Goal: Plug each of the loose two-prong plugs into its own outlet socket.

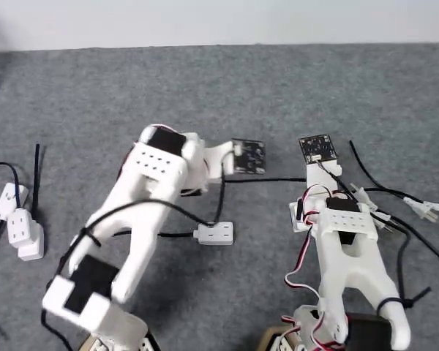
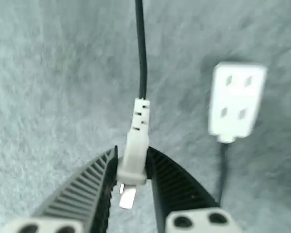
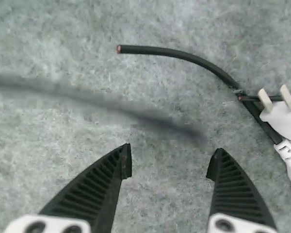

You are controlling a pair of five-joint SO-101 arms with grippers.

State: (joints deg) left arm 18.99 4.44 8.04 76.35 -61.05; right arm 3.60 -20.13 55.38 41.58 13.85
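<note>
My left gripper (image 2: 132,151) is shut on a white two-prong plug (image 2: 134,154), prongs toward the camera and its black cord (image 2: 141,48) leading away. A white outlet socket (image 2: 236,99) lies on the grey carpet just beside it; in the high view the same socket (image 1: 214,233) sits between the two arms. My right gripper (image 3: 172,150) is open above bare carpet with nothing between its fingers. A second white plug (image 3: 283,116) lies off to one side of it. Another loose plug (image 1: 432,210) rests at the far right.
More white sockets (image 1: 22,230) with black cords lie at the left edge. A cut black cord end (image 3: 119,48) lies ahead of the right gripper, and a raised cord (image 1: 267,179) stretches between the arms. Cords tangle around the right arm (image 1: 347,241).
</note>
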